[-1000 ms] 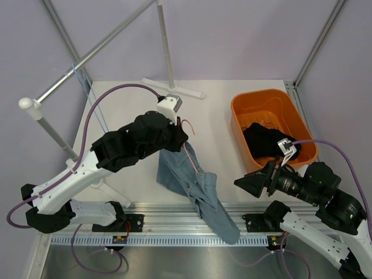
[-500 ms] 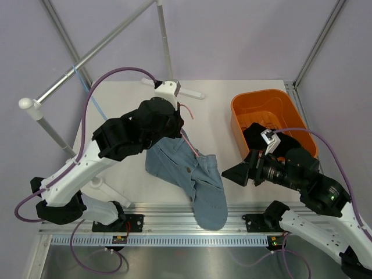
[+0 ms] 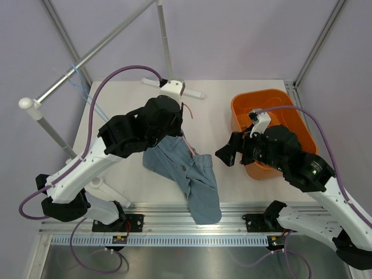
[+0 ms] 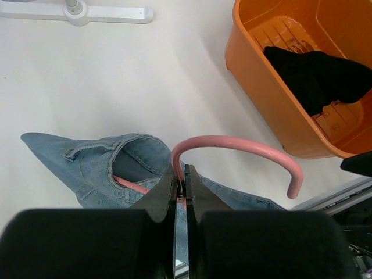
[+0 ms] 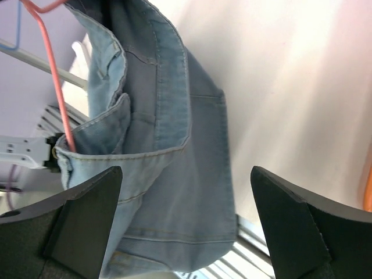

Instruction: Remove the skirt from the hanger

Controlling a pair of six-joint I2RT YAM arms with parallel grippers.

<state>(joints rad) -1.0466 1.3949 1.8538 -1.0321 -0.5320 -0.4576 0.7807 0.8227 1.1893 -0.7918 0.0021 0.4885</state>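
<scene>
As the left arm rises from its base and bends over the middle of the table in the overhead view, the left gripper points more level than down with the pink hanger pinched at its tip. The denim skirt hangs below it, its lower end toward the arm bases. The right arm folds leftward in front of the orange bin, and the right gripper sits just right of the skirt, apart from it.

From the left wrist, the jaws are pressed together on the hanger's wire just under its hook, and the skirt's waistband lies directly beneath the tips.

From the right wrist, the fingers stand wide apart and empty, with the skirt ahead of the gap.
</scene>
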